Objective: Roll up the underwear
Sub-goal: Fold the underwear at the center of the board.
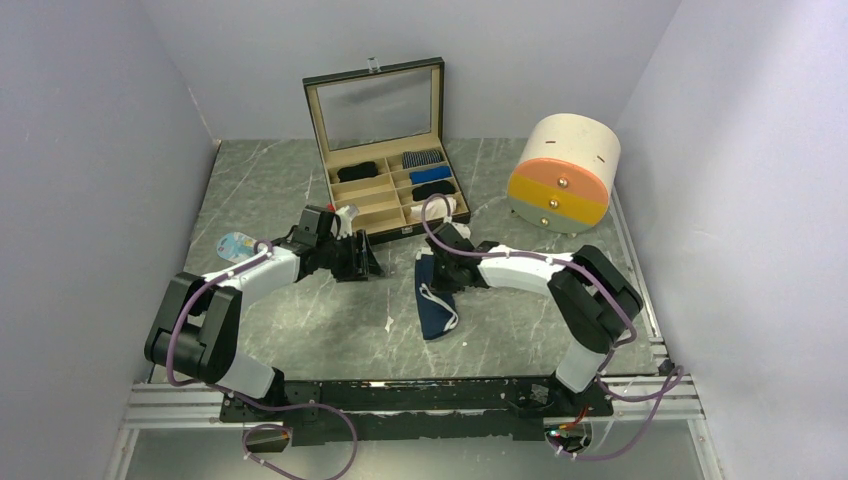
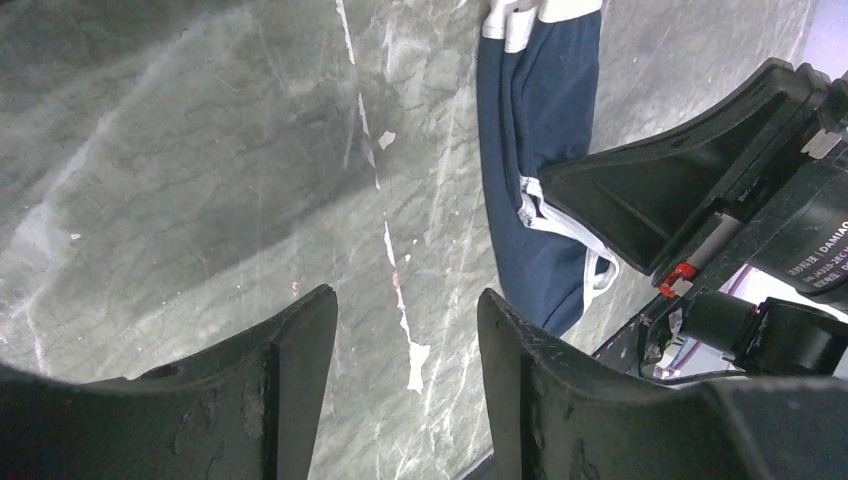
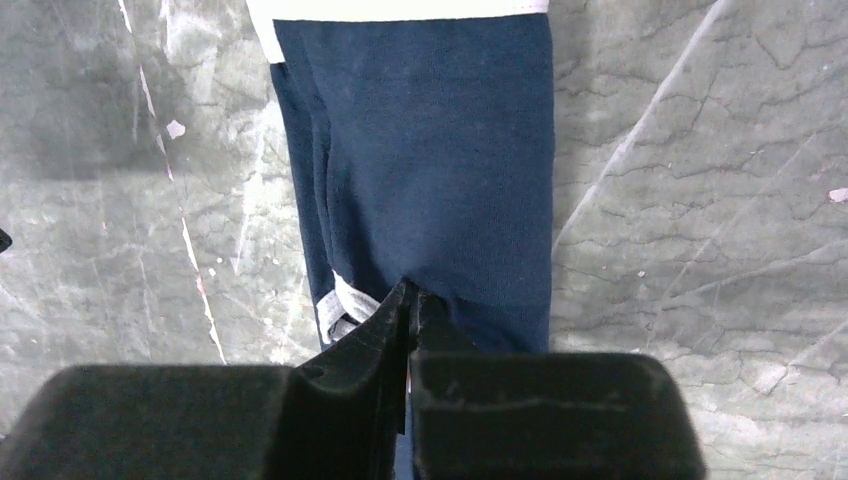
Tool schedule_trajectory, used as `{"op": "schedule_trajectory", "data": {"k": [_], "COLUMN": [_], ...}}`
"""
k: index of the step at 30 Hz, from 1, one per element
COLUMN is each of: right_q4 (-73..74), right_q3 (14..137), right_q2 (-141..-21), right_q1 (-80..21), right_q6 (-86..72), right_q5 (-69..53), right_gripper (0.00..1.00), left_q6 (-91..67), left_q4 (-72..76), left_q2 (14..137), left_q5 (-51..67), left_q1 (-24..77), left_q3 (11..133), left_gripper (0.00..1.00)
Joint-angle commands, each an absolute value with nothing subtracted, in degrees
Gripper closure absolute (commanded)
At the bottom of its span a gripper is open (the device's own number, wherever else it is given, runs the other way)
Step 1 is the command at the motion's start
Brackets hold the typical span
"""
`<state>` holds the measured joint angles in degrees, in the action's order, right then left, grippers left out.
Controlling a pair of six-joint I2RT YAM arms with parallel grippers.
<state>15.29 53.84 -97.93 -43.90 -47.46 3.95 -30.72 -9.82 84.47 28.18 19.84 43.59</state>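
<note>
Black rail lowest in the overhead view, carrying both arm bases. Beyond it, grey marbled surface between pale walls. At the back, open organiser case, lid raised, several compartments filled with rolled bundles. To its right, round cream drum with orange and yellow drawer fronts.

Near the middle, navy underwear with white trim, folded into a long narrow strip and lying on the surface, well apart from the case's compartments. Right gripper closed, fingertips pinching the middle of the strip, by the white trim. Left gripper open and empty, over bare surface just to the left of the garment, not touching the cloth.
</note>
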Motion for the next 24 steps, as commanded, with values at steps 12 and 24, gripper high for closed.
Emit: {"op": "schedule_trajectory", "data": {"k": [12,24], "right_q4": [22.00,12.18], "right_q3": [58.15,60.07], "right_q2": [-89.40,-98.78], "right_q1": [-43.78,-34.53], "right_q6": [-40.25,-37.47], "right_q5": [11.70,-2.79], "right_gripper": [0.39,0.12], "left_q6": [-29.33,-28.18], "left_q4": [-14.89,-17.24], "left_q2": [77.67,74.56], "left_q5": [20.78,19.39], "left_q1": [19.47,18.10], "left_q3": [45.40,44.69], "left_gripper": [0.35,0.30]}}
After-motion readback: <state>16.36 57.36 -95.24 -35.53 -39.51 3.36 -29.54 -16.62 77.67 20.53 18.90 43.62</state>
